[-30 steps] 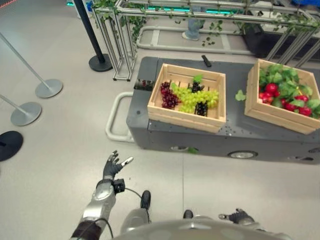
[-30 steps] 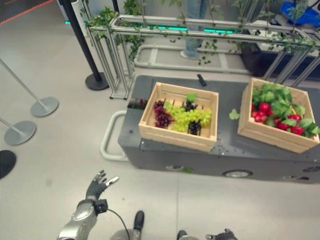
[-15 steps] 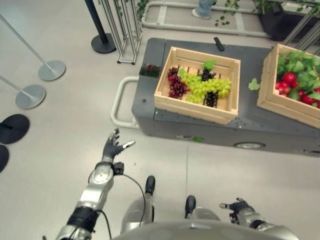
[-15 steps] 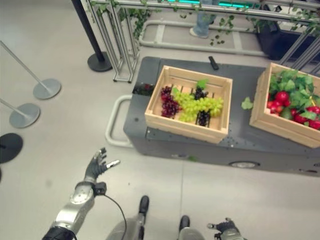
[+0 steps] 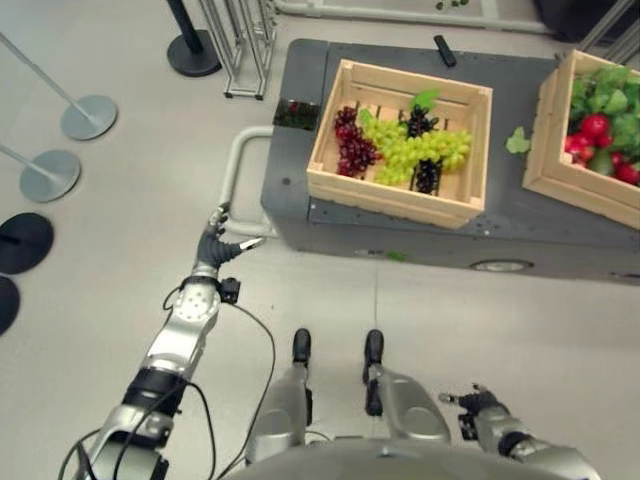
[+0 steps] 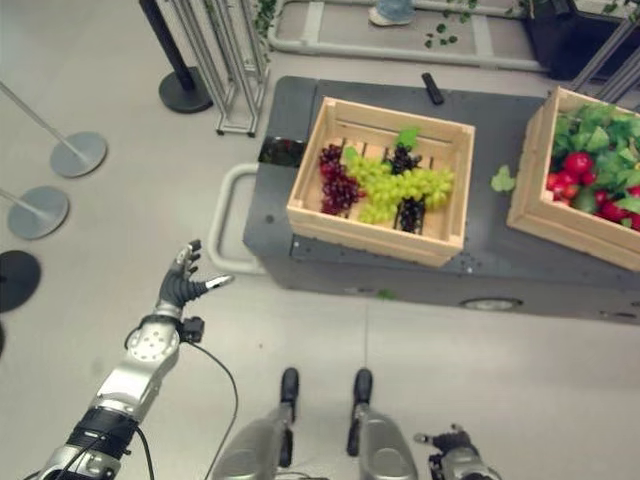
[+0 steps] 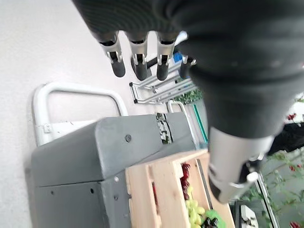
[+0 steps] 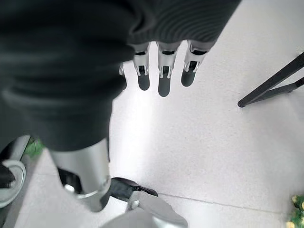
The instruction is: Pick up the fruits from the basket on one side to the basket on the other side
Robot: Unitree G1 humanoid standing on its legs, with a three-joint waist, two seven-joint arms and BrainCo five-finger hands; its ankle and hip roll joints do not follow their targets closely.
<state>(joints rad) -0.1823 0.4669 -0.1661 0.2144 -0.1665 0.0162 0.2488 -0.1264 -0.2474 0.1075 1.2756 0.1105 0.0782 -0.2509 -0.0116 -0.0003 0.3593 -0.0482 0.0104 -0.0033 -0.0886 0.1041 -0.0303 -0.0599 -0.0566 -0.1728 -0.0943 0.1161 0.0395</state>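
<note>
A wooden crate (image 5: 398,201) holds bunches of green (image 5: 415,152), dark red (image 5: 355,153) and black grapes (image 5: 427,176); it rests on a low grey cart (image 5: 300,215). A second crate (image 5: 575,185) at the right holds red fruits (image 5: 594,126) among green leaves. My left hand (image 5: 216,248) is raised over the floor left of the cart, open and empty, with straight fingers (image 7: 137,66) toward the cart's white bumper bar. My right hand (image 5: 478,410) hangs low at the bottom right over the floor, open, with nothing past its fingers (image 8: 161,78).
Several stanchion bases (image 5: 88,116) stand on the floor at the left, and a metal frame (image 5: 240,45) stands behind the cart's left corner. A black remote (image 5: 444,50) lies on the cart behind the grape crate. A loose green leaf (image 5: 517,142) lies between the crates.
The camera has tilted down and closed in on the cart. My left hand has reached forward and up toward the cart's left end, still open. The right hand stays low.
</note>
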